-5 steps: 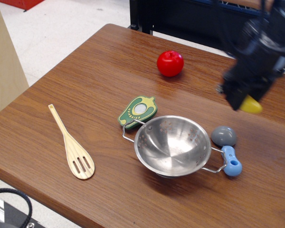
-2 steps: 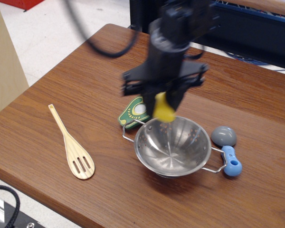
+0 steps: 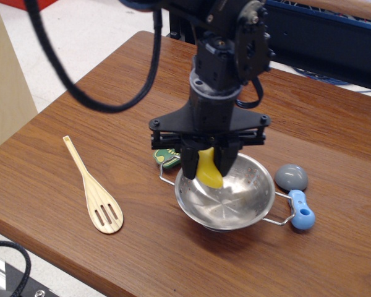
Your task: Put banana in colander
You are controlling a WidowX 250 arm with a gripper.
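Observation:
The banana [image 3: 209,172] is a small bright-yellow toy, held upright between the black fingers of my gripper [image 3: 208,166]. The gripper is shut on it and hangs just above the far-left part of the colander's bowl. The colander [image 3: 230,199] is a shiny perforated steel bowl with thin wire loop handles, standing on the brown wooden table [image 3: 111,111]. The banana's lower tip reaches down to about rim level inside the bowl. The arm hides the far rim of the colander.
A green toy [image 3: 167,157] lies at the colander's far-left side, partly hidden by the gripper. A grey-and-blue scoop [image 3: 295,193] lies right of the colander. A wooden slotted spatula [image 3: 94,190] lies at the left. The table's front edge is near.
The gripper carried the banana from the far right to over the colander, then came lower into the bowl's mouth. The red apple seen earlier is now hidden behind the arm.

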